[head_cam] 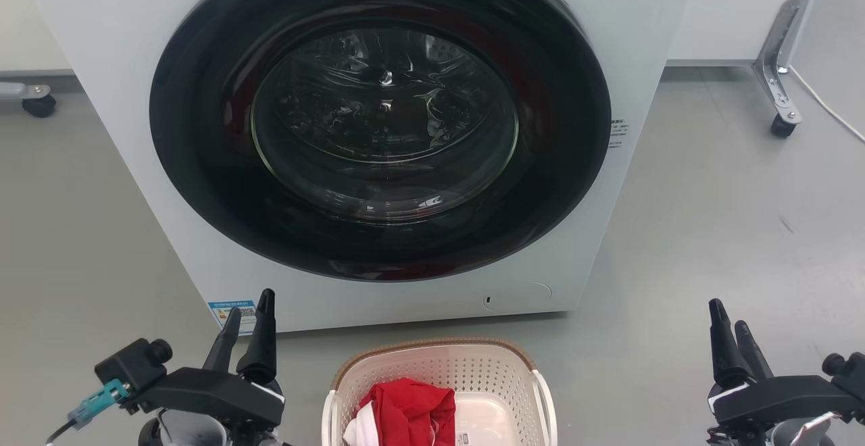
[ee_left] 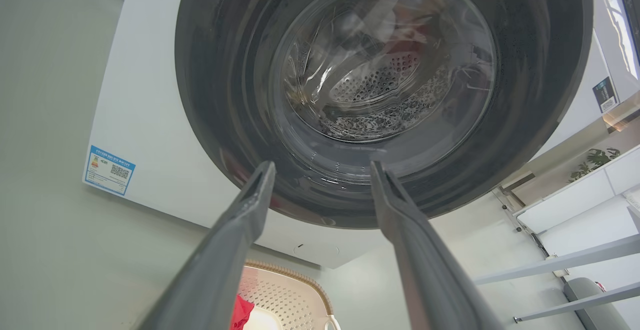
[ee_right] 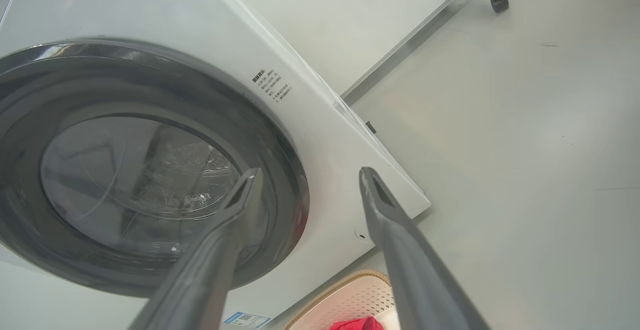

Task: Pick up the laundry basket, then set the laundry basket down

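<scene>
left claw (head_cam: pixel 251 302) & right claw (head_cam: pixel 726 313) spread, empty; laundry basket (head_cam: pixel 439 366) on floor (head_cam: pixel 709 216) btwn.

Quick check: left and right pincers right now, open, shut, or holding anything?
Left pincer: open, holding nothing.
Right pincer: open, holding nothing.

White washing machine (head_cam: pixel 121 61), dark round door (head_cam: pixel 382 121) shut; grey floor (head_cam: pixel 730 230).

Grey floor (head_cam: pixel 730 230); white washer (head_cam: pixel 115 47); wall (head_cam: pixel 733 7), perhaps
</scene>
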